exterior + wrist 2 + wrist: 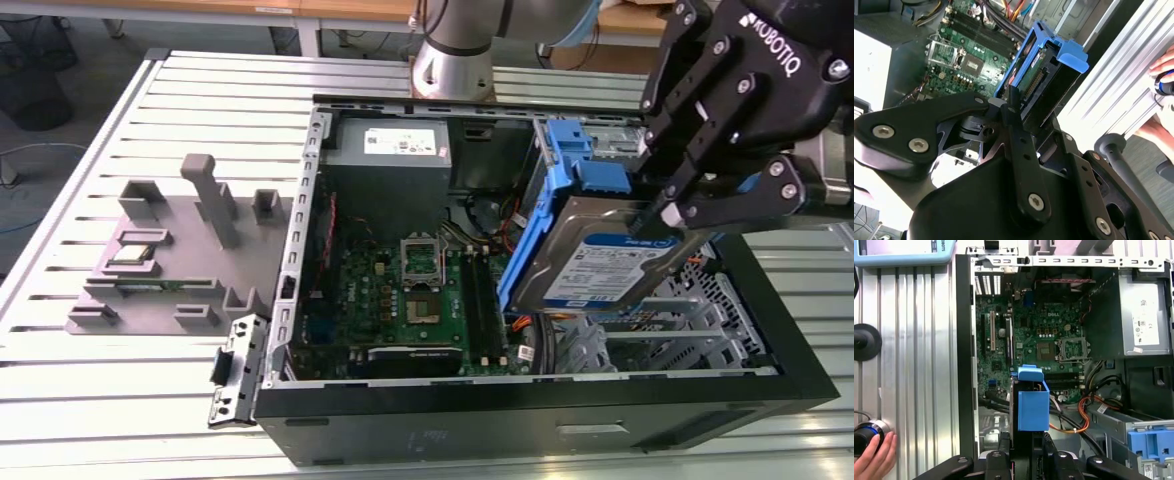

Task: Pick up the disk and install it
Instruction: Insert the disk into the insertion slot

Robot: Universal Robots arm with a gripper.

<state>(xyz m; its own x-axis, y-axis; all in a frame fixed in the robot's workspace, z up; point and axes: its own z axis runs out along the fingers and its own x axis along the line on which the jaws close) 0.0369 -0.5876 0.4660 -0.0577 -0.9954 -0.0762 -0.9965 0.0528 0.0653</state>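
1. Gripper (671,208) is at the upper right of the exterior view, its fingers clamped tight on the upper end of the disk (603,268). It grips nothing else.
2. The disk hangs tilted, right of centre in the frame, with its label face toward the camera. A blue rail runs along the edge toward the exterior view's left.
3. In the second wrist view a black finger (1013,107) presses the disk (1036,80) near its connector end. In the first wrist view the disk (1032,410) shows edge-on, blue rail forward.
4. The disk is over the open computer case (534,425), on the side at the exterior view's right. Cannot tell whether its lower end touches anything inside.
5. The motherboard (400,300) lies in the case at frame centre, with the grey power supply box (390,143) at upper centre. A blue bracket (567,140) sits just beside the gripper.
6. A grey fixture (160,270) sits on the slatted table (80,400) at frame left, apart from the case.
7. A person's hand (871,460) rests against a round knob (864,435) in the first wrist view.
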